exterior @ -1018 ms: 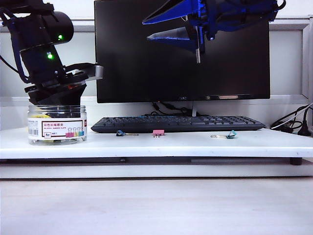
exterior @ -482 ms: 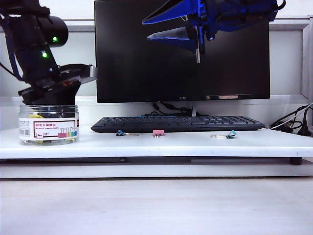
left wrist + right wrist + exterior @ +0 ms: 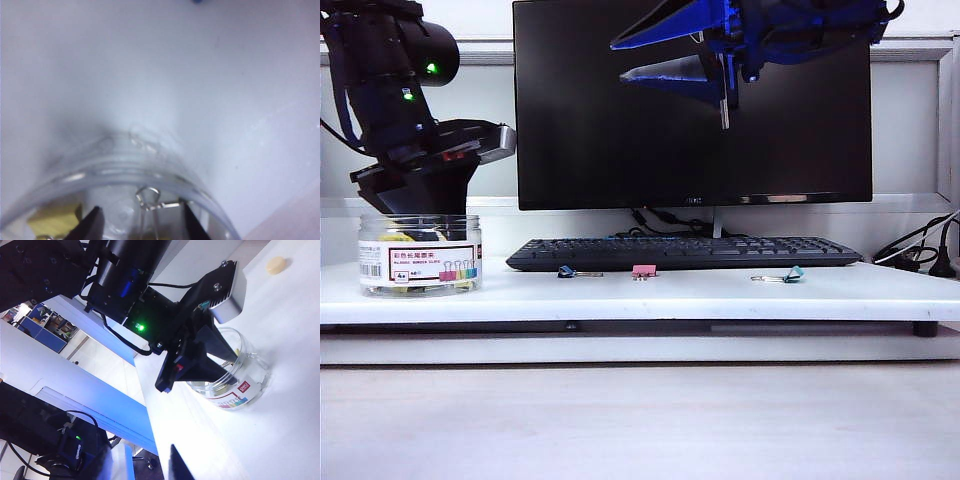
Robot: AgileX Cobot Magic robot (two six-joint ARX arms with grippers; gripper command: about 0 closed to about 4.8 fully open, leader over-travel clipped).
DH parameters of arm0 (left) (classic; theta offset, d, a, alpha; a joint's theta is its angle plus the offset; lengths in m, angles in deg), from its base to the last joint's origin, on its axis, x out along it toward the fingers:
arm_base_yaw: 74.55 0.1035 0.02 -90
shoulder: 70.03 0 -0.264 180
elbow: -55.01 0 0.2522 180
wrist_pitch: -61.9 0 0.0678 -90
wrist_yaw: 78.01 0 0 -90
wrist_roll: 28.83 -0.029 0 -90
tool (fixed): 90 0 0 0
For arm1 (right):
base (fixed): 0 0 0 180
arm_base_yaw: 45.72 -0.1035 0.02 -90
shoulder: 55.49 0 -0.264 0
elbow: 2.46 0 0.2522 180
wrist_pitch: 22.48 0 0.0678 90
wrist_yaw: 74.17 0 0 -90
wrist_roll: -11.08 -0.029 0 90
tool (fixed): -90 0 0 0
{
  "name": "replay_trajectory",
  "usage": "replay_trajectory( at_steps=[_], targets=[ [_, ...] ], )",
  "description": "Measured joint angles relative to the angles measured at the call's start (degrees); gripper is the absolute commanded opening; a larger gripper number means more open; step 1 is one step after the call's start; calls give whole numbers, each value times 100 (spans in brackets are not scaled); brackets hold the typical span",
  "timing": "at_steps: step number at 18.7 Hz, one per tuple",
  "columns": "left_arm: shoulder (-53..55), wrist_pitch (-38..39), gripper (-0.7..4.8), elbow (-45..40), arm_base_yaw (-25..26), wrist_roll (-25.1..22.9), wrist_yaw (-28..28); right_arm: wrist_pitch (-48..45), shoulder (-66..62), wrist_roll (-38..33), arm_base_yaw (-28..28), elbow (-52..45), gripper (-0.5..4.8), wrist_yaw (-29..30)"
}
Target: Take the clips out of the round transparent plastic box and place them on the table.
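Note:
The round transparent plastic box [image 3: 420,262] stands at the left end of the white table [image 3: 720,295], label facing out. Yellow clips [image 3: 395,238] lie inside it. My left gripper [image 3: 420,225] dips into its open top. In the left wrist view its black fingers [image 3: 92,226] stand apart inside the rim [image 3: 125,167], open. A clip's silver wire handle [image 3: 148,197] rises between them, and a yellow clip [image 3: 50,217] lies to one side. My right gripper [image 3: 620,60] hangs open, high in front of the monitor, holding nothing.
A black keyboard [image 3: 685,253] lies under the monitor [image 3: 690,150]. In front of it on the table lie a blue clip [image 3: 566,271], a pink clip [image 3: 643,271] and a teal clip [image 3: 790,275]. Cables [image 3: 920,255] trail at the far right.
The box has slid a little to the left along the table with my left gripper in it, and the left wrist has tilted. The right arm has kept still.

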Motion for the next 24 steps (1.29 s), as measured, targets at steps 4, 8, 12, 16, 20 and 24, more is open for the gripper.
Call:
replay_trajectory(
  at_steps=[4,8,12,16,20,24],
  targets=[
    [0,68,209,0,-4,0,223,0,0,-2,0,0,149,0],
    [0,153,209,0,-2,-2,238,0,0,0,0,0,149,0],
    [0,286,209,0,-2,-74,236,0,0,0,0,0,148,0],
    [0,310,209,0,-2,-133,138,0,0,0,0,0,149,0],
    [68,315,207,4,2,-153,-13,-2,2,0,0,0,149,0],
    [177,326,205,4,0,-153,-33,0,0,2,2,0,149,0]
  ],
)
